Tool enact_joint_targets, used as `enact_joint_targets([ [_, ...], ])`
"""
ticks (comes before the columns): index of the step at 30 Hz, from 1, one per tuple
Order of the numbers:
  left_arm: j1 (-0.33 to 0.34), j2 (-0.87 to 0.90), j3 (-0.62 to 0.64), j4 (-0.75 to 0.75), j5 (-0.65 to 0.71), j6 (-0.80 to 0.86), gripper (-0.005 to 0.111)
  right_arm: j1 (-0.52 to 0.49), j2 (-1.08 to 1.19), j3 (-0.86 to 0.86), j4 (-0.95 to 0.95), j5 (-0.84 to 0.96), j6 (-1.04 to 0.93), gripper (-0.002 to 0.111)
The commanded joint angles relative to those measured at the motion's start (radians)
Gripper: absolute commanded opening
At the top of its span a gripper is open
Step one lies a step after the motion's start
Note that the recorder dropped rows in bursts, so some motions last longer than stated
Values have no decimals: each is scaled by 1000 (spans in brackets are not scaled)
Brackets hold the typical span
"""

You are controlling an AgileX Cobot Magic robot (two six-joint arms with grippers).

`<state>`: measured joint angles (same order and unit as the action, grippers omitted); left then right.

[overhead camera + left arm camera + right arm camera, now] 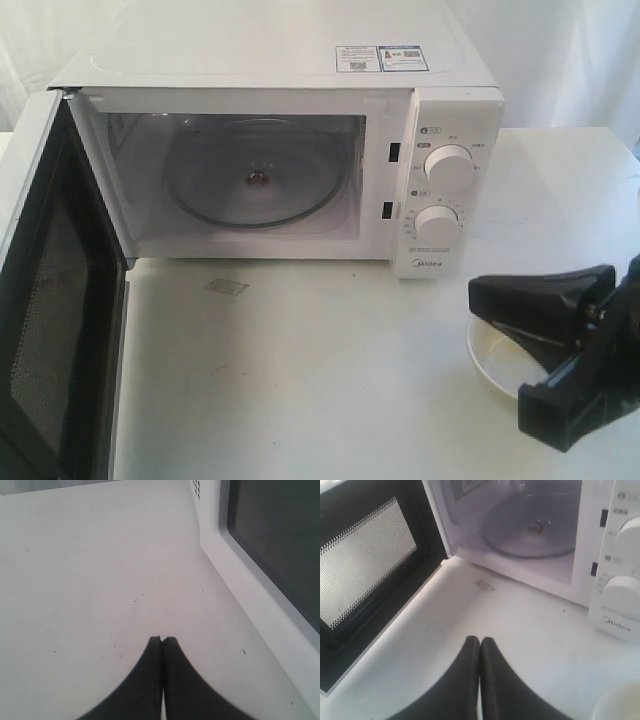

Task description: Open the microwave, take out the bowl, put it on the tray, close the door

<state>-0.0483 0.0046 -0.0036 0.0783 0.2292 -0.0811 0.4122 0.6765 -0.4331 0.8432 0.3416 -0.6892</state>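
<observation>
The white microwave [250, 50] stands at the back with its door [50, 300] swung wide open to the left. Its cavity holds only the glass turntable [255, 185]. The cream bowl [490, 357] sits on the white surface at the front right, partly covered by my right gripper [490, 298]. In the right wrist view that gripper [480, 640] is shut with nothing in it, and the bowl [620, 702] lies just beside it. My left gripper [163, 640] is shut and empty over the table, next to the door's outer face [280, 540]. The tray is out of view.
Two round knobs [447, 168] [437, 225] sit on the microwave's right panel. A small piece of clear tape [226, 287] lies on the table in front of the cavity. The open door [365, 565] takes up the table's left side.
</observation>
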Motion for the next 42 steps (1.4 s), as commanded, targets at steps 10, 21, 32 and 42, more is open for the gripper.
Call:
enact_joint_targets([
  [10,1,-5,4,-4,1,-1,0,-1,-6,191,529,-52,-600,0],
  [21,1,-5,4,-4,1,-1,0,-1,-6,318,865,-6,-986,0],
  [32,1,-5,4,-110,-506,-176,0,-1,-6,333,872,94,-1017,0],
  [42,1,0,-165,-108,-777,-241,0,-1,-6,333,872,95,-1042,0],
])
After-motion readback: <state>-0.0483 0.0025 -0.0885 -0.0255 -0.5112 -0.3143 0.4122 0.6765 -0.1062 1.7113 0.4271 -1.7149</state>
